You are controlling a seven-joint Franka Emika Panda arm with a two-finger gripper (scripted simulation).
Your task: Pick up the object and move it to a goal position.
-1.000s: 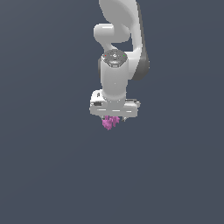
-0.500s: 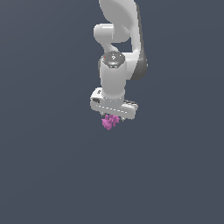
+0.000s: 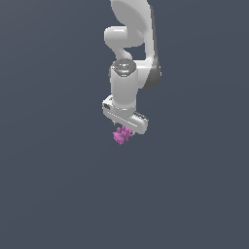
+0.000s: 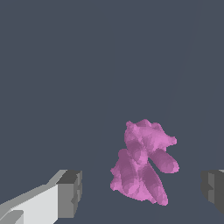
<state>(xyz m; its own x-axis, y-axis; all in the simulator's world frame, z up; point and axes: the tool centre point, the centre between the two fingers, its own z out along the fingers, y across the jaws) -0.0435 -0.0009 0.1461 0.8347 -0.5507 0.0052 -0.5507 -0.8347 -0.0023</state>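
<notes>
Though unclamped, object (image 4: 144, 168) between fingers (image 4: 70, 194).

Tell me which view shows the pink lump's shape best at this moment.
The wrist view. There the pink lump fills much of the picture, its knobs and lobes distinct, lying between the claw fingers with visible gaps on both sides. The exterior view shows it only as a tiny magenta speck just under the claw, shape unreadable.
</notes>
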